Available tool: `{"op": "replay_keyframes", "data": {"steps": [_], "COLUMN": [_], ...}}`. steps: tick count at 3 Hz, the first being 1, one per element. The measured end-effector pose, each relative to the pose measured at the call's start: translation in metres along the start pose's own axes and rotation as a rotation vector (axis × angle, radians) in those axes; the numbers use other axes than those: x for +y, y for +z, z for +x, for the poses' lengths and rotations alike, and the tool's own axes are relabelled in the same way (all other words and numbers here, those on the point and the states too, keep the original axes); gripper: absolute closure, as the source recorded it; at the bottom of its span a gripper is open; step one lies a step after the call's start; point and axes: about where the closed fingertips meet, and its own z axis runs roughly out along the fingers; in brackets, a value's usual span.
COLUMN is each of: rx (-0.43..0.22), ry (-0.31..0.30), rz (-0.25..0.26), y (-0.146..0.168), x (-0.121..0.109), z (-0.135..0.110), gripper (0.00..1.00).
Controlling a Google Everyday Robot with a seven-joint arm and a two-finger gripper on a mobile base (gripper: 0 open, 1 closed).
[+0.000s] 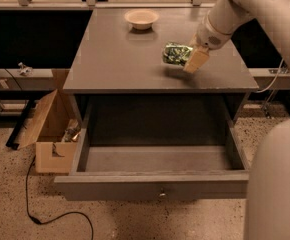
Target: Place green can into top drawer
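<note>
The green can point(175, 53) lies on its side just above the right part of the grey cabinet top point(115, 59), with a shadow under it. My gripper point(189, 59) comes in from the upper right and is shut on the can; one tan finger point(197, 60) shows on its right side. The top drawer point(155, 185) is pulled open at the front of the cabinet, below and in front of the can. Its grey inside is bare and its small knob point(161, 195) faces me.
A pale round bowl point(141, 18) stands at the back of the cabinet top. An open cardboard box point(47, 129) sits on the floor left of the drawer, with a black cable point(55, 216) beside it. My own white body point(277, 184) fills the lower right.
</note>
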Motion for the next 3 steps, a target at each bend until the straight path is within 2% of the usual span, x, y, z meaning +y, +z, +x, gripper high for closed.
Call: {"op": "replay_keyframes", "data": {"steps": [1, 2, 3], "rx": [-0.062, -0.068, -0.049], "ry": [-0.064, -0.104, -0.081], "rz": [-0.012, -0.053, -0.105], "y": [-0.040, -0.059, -0.054], "x": [0.047, 0.099, 0.145], "z": [-0.005, -0.004, 0.007], "gripper": [1.00, 1.00, 1.00]}}
